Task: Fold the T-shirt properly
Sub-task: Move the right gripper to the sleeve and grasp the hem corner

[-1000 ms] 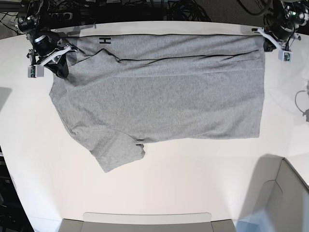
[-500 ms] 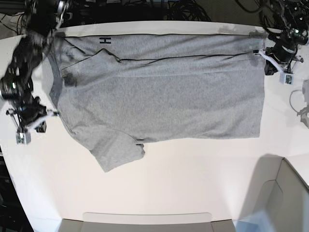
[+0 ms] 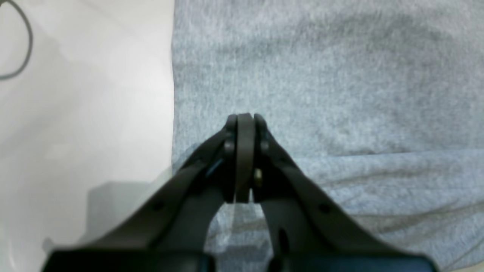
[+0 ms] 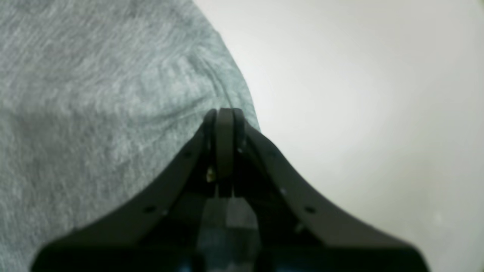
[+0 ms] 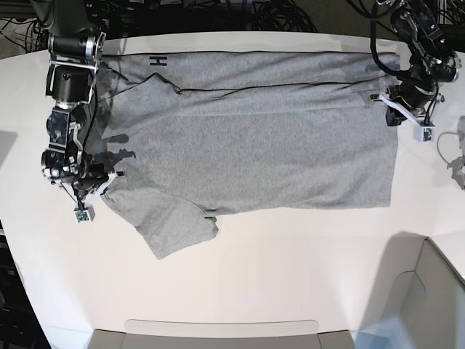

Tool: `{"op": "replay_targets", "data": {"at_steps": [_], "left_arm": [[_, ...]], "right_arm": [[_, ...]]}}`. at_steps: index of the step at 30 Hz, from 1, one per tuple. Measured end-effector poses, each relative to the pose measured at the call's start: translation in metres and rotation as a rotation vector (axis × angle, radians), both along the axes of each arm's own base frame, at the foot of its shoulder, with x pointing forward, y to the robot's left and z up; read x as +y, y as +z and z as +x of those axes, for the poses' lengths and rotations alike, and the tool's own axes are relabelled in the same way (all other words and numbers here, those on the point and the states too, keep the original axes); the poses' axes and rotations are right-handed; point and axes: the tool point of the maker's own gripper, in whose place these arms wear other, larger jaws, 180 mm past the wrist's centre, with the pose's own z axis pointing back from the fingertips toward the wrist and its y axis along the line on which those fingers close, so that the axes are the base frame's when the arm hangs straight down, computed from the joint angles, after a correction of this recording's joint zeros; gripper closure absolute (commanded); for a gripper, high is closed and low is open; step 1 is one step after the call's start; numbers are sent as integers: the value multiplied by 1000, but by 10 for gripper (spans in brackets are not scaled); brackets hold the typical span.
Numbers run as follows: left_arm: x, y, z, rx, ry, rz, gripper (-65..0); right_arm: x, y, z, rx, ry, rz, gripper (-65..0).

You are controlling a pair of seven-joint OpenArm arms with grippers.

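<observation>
The heather-grey T-shirt lies spread on the white table, its far edge folded over, with a black letter H showing at the far left. One sleeve points toward the front. My left gripper is shut over the hem side at the view's right; in the left wrist view the gripper hangs above the fabric beside its edge. My right gripper is shut at the shoulder edge near the sleeve; in the right wrist view the gripper sits at the cloth's border.
A grey bin stands at the front right corner and a flat grey tray edge at the front. Cables lie at the right table edge, and one cable also shows in the left wrist view.
Both arms left the shirt's far corners. The right-wrist arm swung down the collar side to the sleeve. The left-wrist arm came a little toward the front along the hem. The folded far edge stayed put.
</observation>
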Motion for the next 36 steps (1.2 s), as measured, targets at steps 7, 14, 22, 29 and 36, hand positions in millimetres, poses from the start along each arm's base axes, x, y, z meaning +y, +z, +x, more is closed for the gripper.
{"op": "replay_targets", "data": {"at_steps": [7, 14, 22, 29, 36], "left_arm": [[1, 1, 1, -4, 3, 1, 0], [1, 1, 1, -4, 3, 1, 0], [2, 1, 0, -1, 4, 4, 0], [2, 1, 0, -1, 4, 4, 0], [2, 0, 0, 0, 4, 4, 0]], "right_arm": [[10, 4, -77, 120, 187, -121, 0], [12, 36, -78, 104, 194, -182, -19], [13, 101, 1, -97, 173, -171, -284], [9, 74, 70, -138, 113, 34, -285], [16, 22, 74, -103, 53, 180, -285]]}}
